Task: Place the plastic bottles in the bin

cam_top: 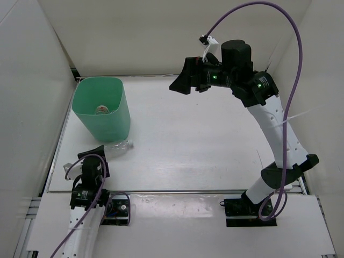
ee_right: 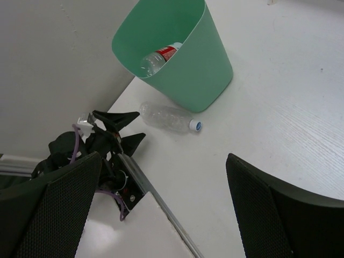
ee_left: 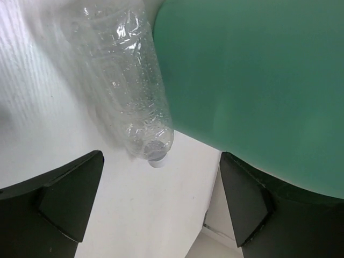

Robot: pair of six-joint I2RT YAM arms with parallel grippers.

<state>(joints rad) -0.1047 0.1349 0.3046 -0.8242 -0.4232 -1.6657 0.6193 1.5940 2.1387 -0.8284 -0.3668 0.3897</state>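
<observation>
Left claw [ee_left: 161,158] spread, right claw [ee_right: 164,157] spread; crinkled clear bottle [ee_left: 129,86] lies beside smooth mint bin [ee_left: 258,80].

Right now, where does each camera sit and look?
Top external: above and behind, looking down on the white table; left arm and right arm show.
Left wrist: low, facing the clear crumpled plastic bottle and mint-green plastic bin; open left gripper shows.
Right wrist: high, looking down toward the left arm; open right gripper shows.
Shared: all three see that bottle beside the bin.
</observation>
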